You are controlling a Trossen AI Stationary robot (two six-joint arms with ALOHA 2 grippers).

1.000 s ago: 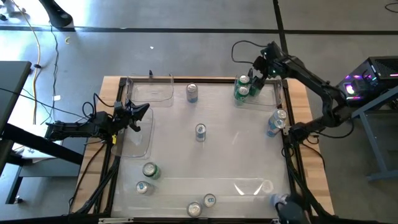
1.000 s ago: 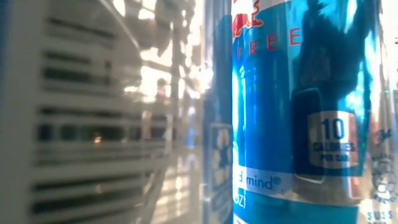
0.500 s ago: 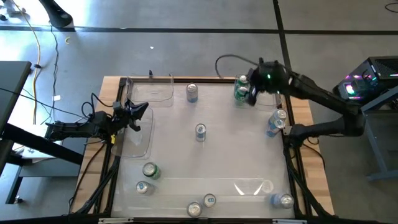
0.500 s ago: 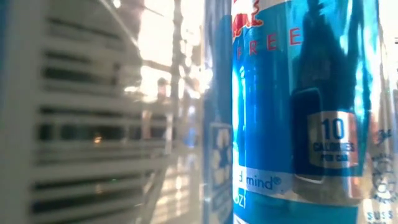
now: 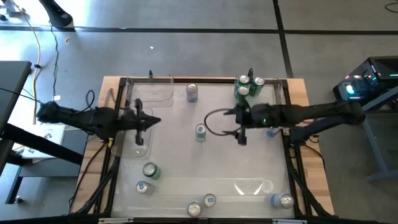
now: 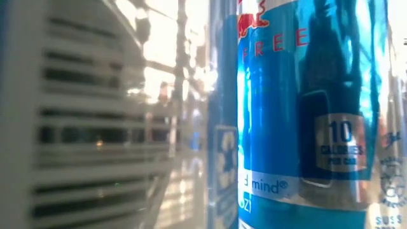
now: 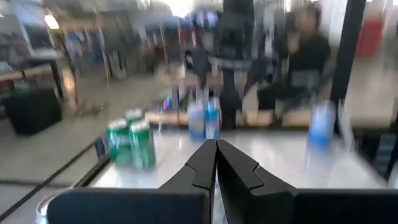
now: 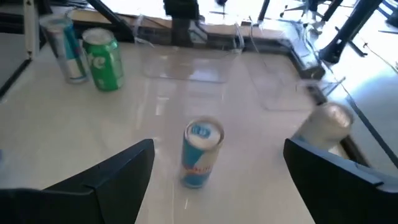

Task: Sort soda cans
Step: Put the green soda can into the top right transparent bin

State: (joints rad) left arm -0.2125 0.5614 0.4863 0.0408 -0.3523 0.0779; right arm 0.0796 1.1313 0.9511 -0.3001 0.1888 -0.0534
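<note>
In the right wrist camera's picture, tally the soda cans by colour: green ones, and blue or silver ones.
Green cans: 1
Blue or silver cans: 3
Total: 4

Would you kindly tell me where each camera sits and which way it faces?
High view: overhead, straight down on the table; both arms show.
Low view: table height, filled by a blue metal can; no arm.
Left wrist view: behind the shut left gripper, facing three green cans.
Right wrist view: between the open right gripper fingers, facing a blue-and-silver can.
Shared: that can also shows in the high view.
</note>
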